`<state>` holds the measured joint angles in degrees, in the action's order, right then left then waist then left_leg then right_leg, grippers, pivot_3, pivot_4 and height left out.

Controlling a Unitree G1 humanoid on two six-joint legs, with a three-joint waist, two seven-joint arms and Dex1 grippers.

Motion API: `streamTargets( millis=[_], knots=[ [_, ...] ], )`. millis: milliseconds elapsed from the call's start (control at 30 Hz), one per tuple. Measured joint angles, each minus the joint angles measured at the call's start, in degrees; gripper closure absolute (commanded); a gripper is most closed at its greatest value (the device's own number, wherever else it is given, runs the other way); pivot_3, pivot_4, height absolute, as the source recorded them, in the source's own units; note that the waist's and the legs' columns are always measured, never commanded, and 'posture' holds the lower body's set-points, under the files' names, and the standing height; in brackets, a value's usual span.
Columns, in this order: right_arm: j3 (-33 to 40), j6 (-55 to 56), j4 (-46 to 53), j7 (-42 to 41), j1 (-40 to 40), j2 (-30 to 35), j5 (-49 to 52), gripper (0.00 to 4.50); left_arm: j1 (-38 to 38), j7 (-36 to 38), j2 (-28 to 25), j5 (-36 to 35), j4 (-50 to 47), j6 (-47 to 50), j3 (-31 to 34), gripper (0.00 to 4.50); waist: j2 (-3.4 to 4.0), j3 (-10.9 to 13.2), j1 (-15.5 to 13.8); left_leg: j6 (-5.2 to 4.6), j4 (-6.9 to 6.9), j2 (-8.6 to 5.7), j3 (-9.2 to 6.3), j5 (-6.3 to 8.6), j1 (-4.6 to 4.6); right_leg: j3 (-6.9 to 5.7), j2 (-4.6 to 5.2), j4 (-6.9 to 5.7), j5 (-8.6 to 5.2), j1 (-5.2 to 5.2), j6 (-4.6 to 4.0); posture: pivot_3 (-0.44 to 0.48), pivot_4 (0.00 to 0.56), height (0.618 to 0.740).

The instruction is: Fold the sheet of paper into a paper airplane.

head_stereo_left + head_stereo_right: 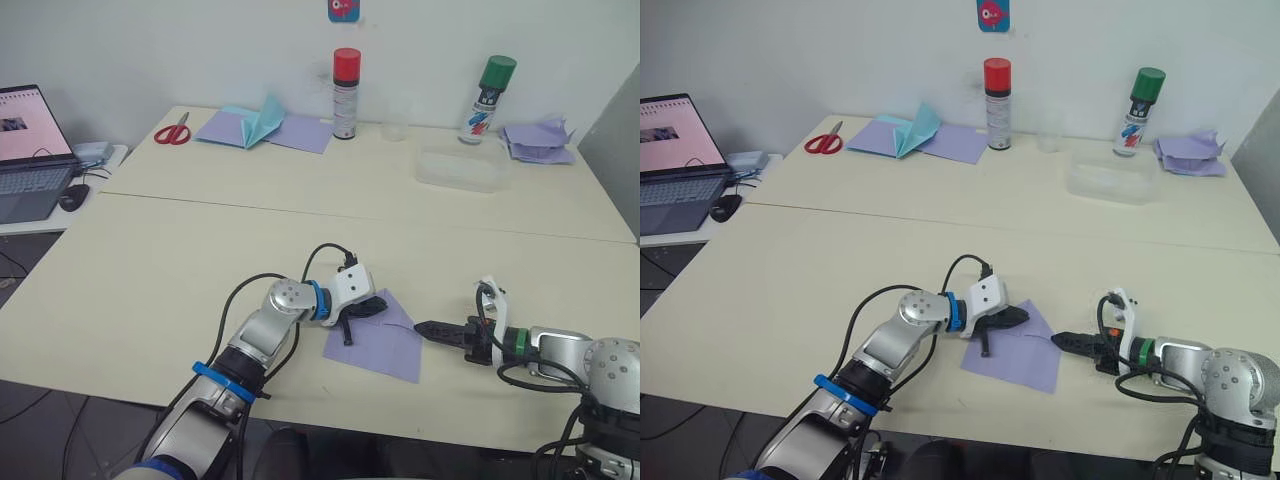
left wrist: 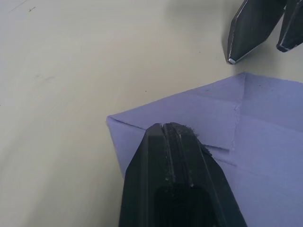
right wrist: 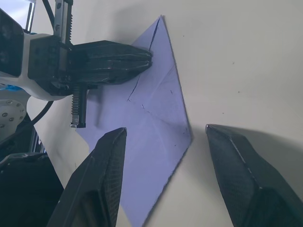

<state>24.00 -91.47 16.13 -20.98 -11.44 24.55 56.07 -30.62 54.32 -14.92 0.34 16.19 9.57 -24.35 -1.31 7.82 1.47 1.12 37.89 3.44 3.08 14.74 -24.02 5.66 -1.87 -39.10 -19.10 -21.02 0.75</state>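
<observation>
The sheet of paper [image 1: 378, 336] lies flat near the front edge of the surface [image 1: 150, 270], already partly folded into a kite-like shape with flaps turned in toward a centre crease. The left gripper [image 1: 372, 306], its two fingers pressed together with nothing between them, rests its tips on the far corner of the sheet, apparently to pin the folded flaps down and flatten the crease. The right gripper [image 1: 428, 329] hovers just beside the sheet's right edge with its fingers spread wide, clear of the paper, probably waiting to catch an edge for the next fold. The sheet's long axis runs from its far corner by the left gripper toward the front edge of the surface and slightly to the left. Far beyond the sheet stand a red-capped spray can [image 1: 346, 93] and a green-capped spray can [image 1: 489, 99].
</observation>
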Motion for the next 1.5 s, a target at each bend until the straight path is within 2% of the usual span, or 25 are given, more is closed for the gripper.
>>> streamTargets(
  millis=[167,400,667,833,1167,1300,1433,1500],
  knots=[
    [0.7,0.2,-1.6,5.4,2.6,2.4,9.7,1.74,0.1,0.0,0.1,0.0,-0.2,0.1,-0.1,4.5,0.0,0.0,0.0,-0.05,-0.01,-0.03,-0.06,0.03,0.0,0.02,0.0,0.03,0.0,0.1,0.0,0.0,0.15,0.74],
    [0.4,0.8,-3.2,17.7,7.6,2.9,27.1,1.74,0.4,-0.2,0.1,0.0,-0.5,0.3,0.0,4.5,0.0,0.0,0.1,-0.07,-0.02,-0.02,-0.2,0.04,0.02,0.03,-0.02,0.06,-0.01,0.22,0.03,0.0,0.15,0.74],
    [-12.0,18.4,-3.9,38.3,12.2,8.0,52.0,1.74,0.5,-0.5,0.0,0.1,-0.6,0.4,0.0,4.5,-0.02,0.0,0.4,-0.08,-0.01,-0.01,-0.26,0.04,0.02,0.04,-0.09,0.13,-0.13,0.28,0.24,0.0,0.15,0.74],
    [-15.2,24.6,-3.9,40.1,12.0,9.9,55.1,1.74,0.5,-0.4,0.1,0.1,-0.6,0.3,-0.1,4.5,-0.02,0.0,0.3,-0.08,-0.01,-0.02,-0.26,0.04,0.0,0.04,-0.08,0.13,-0.24,0.29,0.42,0.0,0.15,0.74],
    [-17.5,28.2,-3.9,40.1,10.2,11.9,55.4,1.74,0.5,-0.4,0.2,0.1,-0.4,0.0,-0.1,4.5,-0.02,0.0,0.3,-0.08,-0.01,0.0,-0.28,0.04,0.0,0.06,-0.02,0.13,-0.23,0.29,0.41,0.0,0.15,0.74],
    [-18.4,29.4,-4.1,40.2,10.0,11.9,55.4,2.99,0.5,-0.6,0.6,0.2,-0.3,0.0,-0.1,4.5,-0.02,0.0,0.3,-0.08,-0.01,0.0,-0.28,0.04,0.0,0.06,0.0,0.13,-0.23,0.29,0.4,0.0,0.15,0.74],
    [-18.4,29.9,-4.1,40.1,10.0,12.1,55.4,4.47,0.5,-0.7,0.6,0.3,-0.3,0.1,-0.1,4.5,-0.02,0.0,0.2,-0.08,-0.01,0.01,-0.28,0.04,0.0,0.06,0.01,0.13,-0.23,0.29,0.4,0.0,0.15,0.74],
    [-18.4,29.9,-4.1,40.0,10.0,12.1,55.4,4.47,0.5,-0.7,0.6,0.3,-0.3,0.0,-0.1,4.5,-0.02,0.0,0.2,-0.08,-0.01,0.01,-0.29,0.04,0.0,0.06,0.01,0.13,-0.22,0.29,0.4,0.0,0.15,0.74]
  ],
)
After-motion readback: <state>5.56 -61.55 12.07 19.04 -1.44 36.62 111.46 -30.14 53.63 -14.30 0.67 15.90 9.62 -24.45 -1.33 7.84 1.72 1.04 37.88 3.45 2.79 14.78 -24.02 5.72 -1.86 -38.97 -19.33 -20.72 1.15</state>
